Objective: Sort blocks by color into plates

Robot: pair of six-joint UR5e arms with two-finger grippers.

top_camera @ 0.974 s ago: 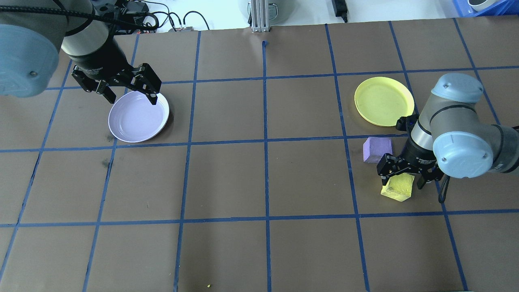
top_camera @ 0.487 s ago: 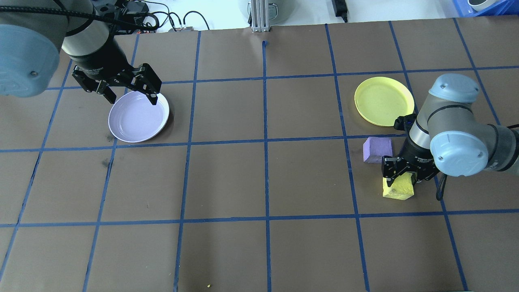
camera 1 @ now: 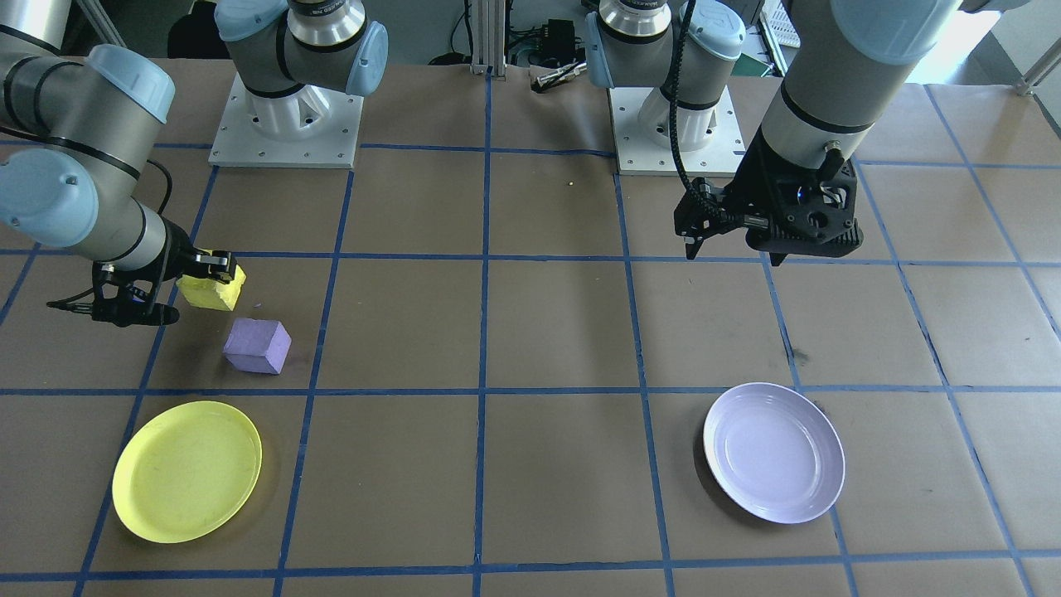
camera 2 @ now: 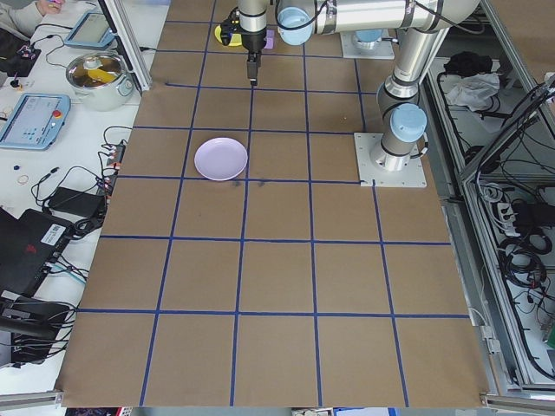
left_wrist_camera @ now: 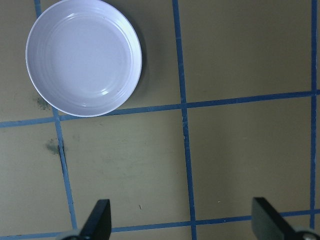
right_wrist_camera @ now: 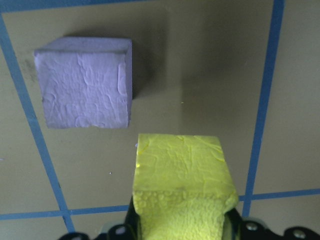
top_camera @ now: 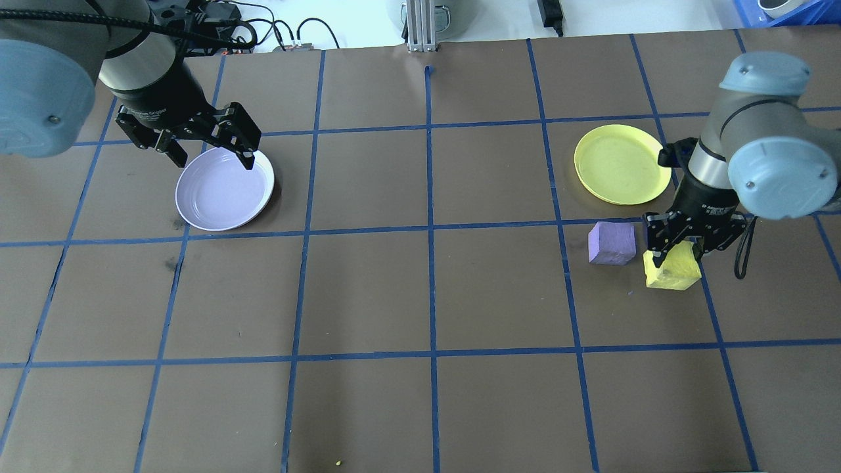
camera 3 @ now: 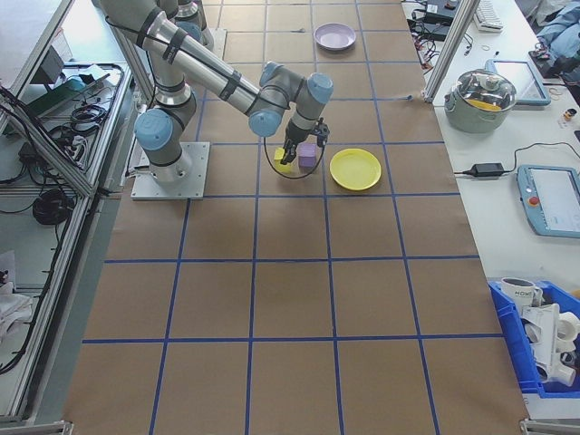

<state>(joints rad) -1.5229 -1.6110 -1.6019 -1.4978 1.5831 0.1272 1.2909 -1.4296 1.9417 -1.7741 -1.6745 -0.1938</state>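
Observation:
My right gripper is shut on the yellow block, held lifted above the table. The pale purple block rests on the table just beside it. The yellow plate lies bare beyond them. My left gripper hangs open above the far edge of the lavender plate, which holds nothing; its fingertips frame bare table in the left wrist view.
Brown paper with a blue tape grid covers the table. Cables and a metal post sit along the far edge. The arm bases stand on the robot's side.
The right gripper closed on the yellow block, lifted it, and carried it toward the yellow plate. The left arm stayed still.

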